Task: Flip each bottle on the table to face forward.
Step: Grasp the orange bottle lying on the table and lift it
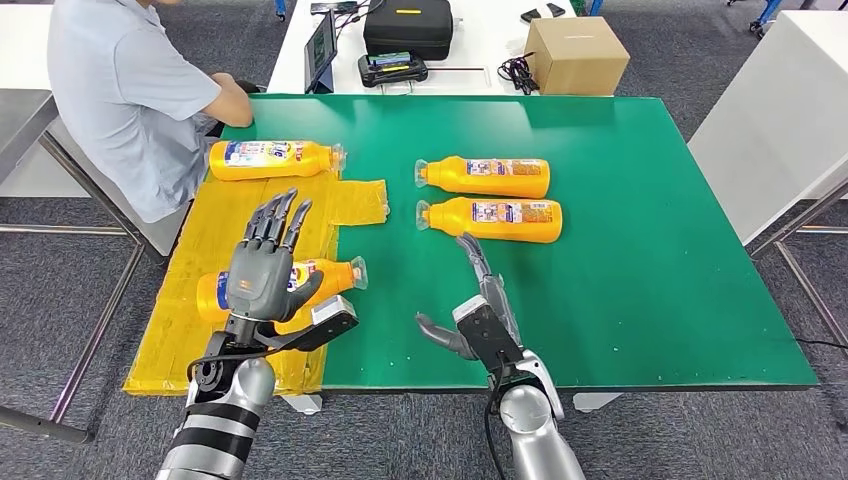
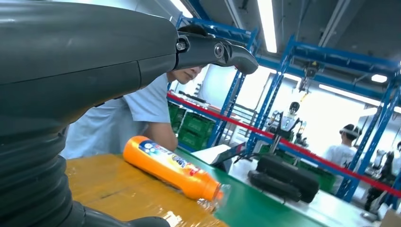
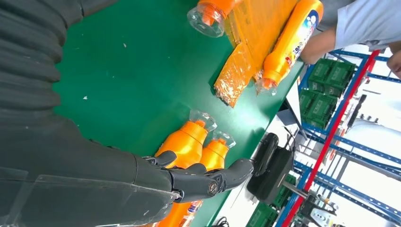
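Lying on their sides, four orange bottles: two on the yellow sheet (image 1: 200,270) at left (far (image 1: 272,159), near (image 1: 330,277)), two touching (image 1: 485,176) (image 1: 492,219) at centre on the green table (image 1: 650,250). Left hand (image 1: 265,265) hovers above the near one, fingers spread; right hand (image 1: 478,305) empty, splayed.

The robot's left arm (image 1: 215,425), at the lower left of the head view, is shiny silver with black rings around it. A black bracket and a small silver box sit at its wrist. The left hand (image 1: 262,272) has a smooth grey back and dark, jointed fingers (image 1: 282,215). The right arm (image 1: 535,435), at the lower middle, is plain silver with a thin black cable beside it. The right hand (image 1: 478,305) is grey with a flat dark plate on its back. In the wrist views, a grey ribbed cover (image 2: 28,184) wraps each wrist, and a round silver screw (image 2: 218,49) shows on a dark index finger.
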Motion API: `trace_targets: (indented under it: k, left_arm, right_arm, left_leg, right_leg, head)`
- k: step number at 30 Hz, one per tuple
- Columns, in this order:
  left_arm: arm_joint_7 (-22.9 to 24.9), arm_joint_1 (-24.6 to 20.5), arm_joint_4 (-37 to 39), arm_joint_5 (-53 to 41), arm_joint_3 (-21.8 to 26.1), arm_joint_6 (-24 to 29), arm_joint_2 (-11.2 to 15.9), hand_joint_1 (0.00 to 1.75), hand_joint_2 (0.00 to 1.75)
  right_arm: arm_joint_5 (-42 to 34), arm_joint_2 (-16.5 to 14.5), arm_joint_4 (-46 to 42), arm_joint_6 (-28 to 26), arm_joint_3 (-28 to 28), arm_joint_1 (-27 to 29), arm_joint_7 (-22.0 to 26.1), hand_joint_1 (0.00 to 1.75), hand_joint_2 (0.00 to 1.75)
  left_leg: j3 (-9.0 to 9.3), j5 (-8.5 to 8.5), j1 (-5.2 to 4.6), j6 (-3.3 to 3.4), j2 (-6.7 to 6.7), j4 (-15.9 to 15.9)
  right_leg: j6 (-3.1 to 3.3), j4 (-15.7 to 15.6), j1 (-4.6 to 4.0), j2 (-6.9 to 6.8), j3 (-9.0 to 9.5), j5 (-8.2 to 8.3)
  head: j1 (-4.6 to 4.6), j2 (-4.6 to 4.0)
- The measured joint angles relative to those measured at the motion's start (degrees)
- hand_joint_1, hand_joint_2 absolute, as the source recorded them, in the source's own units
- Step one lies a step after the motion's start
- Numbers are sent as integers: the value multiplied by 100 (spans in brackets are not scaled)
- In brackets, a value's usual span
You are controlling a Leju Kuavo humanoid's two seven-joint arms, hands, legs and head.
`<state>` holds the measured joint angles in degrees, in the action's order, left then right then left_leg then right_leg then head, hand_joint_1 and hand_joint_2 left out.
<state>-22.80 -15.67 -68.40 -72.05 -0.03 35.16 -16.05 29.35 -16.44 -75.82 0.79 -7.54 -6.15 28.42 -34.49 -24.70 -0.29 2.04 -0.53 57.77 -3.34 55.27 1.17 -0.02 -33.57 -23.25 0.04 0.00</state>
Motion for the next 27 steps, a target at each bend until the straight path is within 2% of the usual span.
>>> trace_targets:
  k: [3,6,10,13,18,22,27]
  left_arm:
    - [-227,174,-343,663,-2,-266,-84,0,175]
    - [-395,465,-924,1779,-29,-749,-229,0,175]
    - [-495,1007,-1689,3030,-190,-1352,-343,0,175]
    - [-516,1380,-2048,3650,-372,-1649,-382,0,175]
    - [-507,1925,-2390,4565,-702,-2090,-409,0,175]
    - [-322,2159,-2579,4979,-863,-2219,-413,0,175]
    - [-162,2300,-2757,5125,-974,-2290,-411,0,175]
  right_arm:
    - [69,-3,-39,-95,13,32,-16,0,175]
    - [109,-22,-246,-191,38,136,-14,0,175]
    - [168,-48,-801,-244,114,373,32,0,0]
    - [41,-50,-1216,-49,191,537,12,0,0]
    - [-809,-65,-1617,653,461,708,-299,0,0]
    - [-518,-167,-1712,272,722,713,-782,0,175]
    - [449,-239,-1975,-131,797,722,-815,0,175]
  left_leg:
    - [-5,0,-1,0,0,0]
    - [-13,-2,-2,0,0,0]
    - [-20,-6,-2,-2,2,0]
    - [-25,-8,-2,-4,2,0]
    - [-25,-9,-2,-4,2,0]
    - [-24,-8,-2,-4,2,0]
    - [-23,-7,-1,-4,2,0]
  right_leg:
    - [0,0,1,0,-5,0]
    - [0,-1,1,0,-15,0]
    - [0,-1,1,0,-25,-3]
    - [2,-2,0,1,-30,-4]
    - [3,-3,1,1,-30,-5]
    - [2,-3,1,1,-28,-3]
    - [2,-2,0,0,-28,-3]
  head:
    - [0,0]
    - [-1,0]
    - [-1,0]
    - [-1,0]
    - [-1,0]
    - [-1,0]
    - [-3,0]
